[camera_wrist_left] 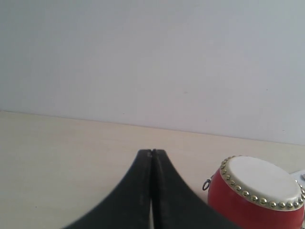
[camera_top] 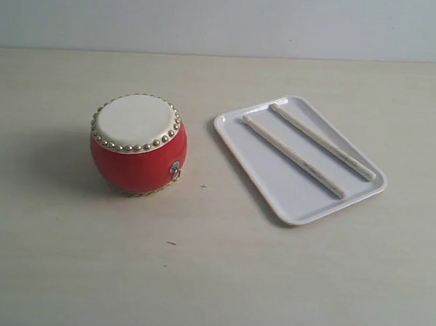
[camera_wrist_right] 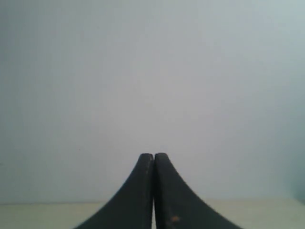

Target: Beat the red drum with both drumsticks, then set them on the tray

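The red drum [camera_top: 138, 145] stands upright on the pale table, left of centre, its cream head ringed with gold studs. To its right lies the white tray [camera_top: 276, 194], and two pale drumsticks [camera_top: 294, 155] [camera_top: 322, 142] rest side by side on it. Neither gripper appears in the exterior view. In the left wrist view my left gripper [camera_wrist_left: 152, 151] is shut and empty, with the drum [camera_wrist_left: 257, 195] off to one side of it. My right gripper [camera_wrist_right: 153, 155] is shut too, holding nothing, and faces the blank wall.
A pale wooden table top [camera_top: 193, 282] stretches around the drum and tray. A plain light wall [camera_top: 230, 13] rises behind the table's far edge.
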`<state>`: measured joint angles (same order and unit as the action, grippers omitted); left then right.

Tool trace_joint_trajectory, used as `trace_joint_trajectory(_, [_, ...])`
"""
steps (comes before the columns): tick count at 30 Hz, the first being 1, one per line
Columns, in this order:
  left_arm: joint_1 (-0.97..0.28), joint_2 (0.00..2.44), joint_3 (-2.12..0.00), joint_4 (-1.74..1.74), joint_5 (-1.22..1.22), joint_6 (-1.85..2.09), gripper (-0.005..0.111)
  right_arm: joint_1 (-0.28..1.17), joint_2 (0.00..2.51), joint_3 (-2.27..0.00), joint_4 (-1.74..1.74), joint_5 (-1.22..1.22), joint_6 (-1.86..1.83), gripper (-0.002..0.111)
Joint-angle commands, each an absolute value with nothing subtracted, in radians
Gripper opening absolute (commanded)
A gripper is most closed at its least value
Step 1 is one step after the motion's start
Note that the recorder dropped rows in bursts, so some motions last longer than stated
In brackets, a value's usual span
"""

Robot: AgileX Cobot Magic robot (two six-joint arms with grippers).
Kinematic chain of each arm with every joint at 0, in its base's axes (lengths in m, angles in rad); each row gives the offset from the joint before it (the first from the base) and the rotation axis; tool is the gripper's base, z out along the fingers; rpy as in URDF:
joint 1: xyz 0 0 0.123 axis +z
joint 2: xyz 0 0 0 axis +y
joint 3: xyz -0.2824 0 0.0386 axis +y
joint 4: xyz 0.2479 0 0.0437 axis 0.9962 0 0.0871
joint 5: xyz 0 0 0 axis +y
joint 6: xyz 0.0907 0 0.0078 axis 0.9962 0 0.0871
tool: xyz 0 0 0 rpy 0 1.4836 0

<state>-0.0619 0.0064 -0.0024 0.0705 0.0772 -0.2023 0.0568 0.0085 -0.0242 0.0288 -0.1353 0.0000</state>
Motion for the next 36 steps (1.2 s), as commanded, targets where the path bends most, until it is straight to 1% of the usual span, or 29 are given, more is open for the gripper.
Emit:
trace_joint_trajectory(1, [-0.058, 0.0, 0.0, 0.074, 0.072, -0.21, 0.0, 0.036, 0.0, 0.0, 0.155, -0.029, 0.0, 0.0])
trace_joint_trajectory(5, [-0.058, 0.0, 0.0, 0.074, 0.072, -0.21, 0.0, 0.036, 0.0, 0.0, 0.159, -0.015, 0.0, 0.0])
trace_joint_trajectory(12, [-0.058, 0.0, 0.0, 0.074, 0.072, -0.21, 0.0, 0.036, 0.0, 0.0, 0.153, 0.025, 0.14, 0.0])
trace_joint_trajectory(36, [-0.058, 0.0, 0.0, 0.074, 0.072, -0.21, 0.0, 0.036, 0.0, 0.0, 0.143, 0.033, 0.142, 0.0])
